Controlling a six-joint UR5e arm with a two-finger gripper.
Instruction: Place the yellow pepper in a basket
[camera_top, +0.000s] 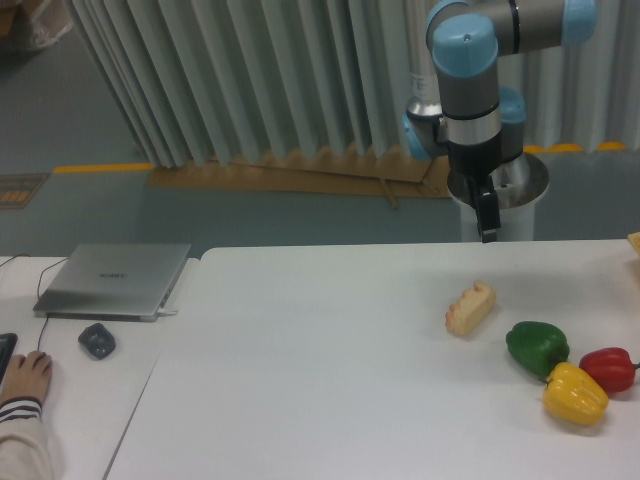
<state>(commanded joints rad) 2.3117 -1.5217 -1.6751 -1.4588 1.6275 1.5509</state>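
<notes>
A wide white worktop (330, 370) fills the lower part of the view, with a pleated grey curtain (250, 80) hung behind it and a grey floor marked by a yellow line beyond. The UR5e arm (470, 70), grey with light blue joint caps, is seen at the upper right, reaching down from above; its gripper (487, 215) is held above the far edge of the worktop, well apart from everything lying on it. The fingers are seen edge-on as one dark shape, so it cannot be told whether they are apart or together, and nothing is seen between them. A closed silver laptop (115, 280) is laid on a second, lower white surface at the left, with a dark computer mouse (97, 341) just in front of it. A person's hand (25, 378) in a striped cuff is rested at the lower left corner. Towards the right, a pale toy bread slice (470, 308) is laid at an angle. The green pepper (537, 347) is placed right of it, the red pepper (610, 368) near the right edge, and the yellow pepper (575, 394) in front of both, touching them, on the worktop near its front right corner.
</notes>
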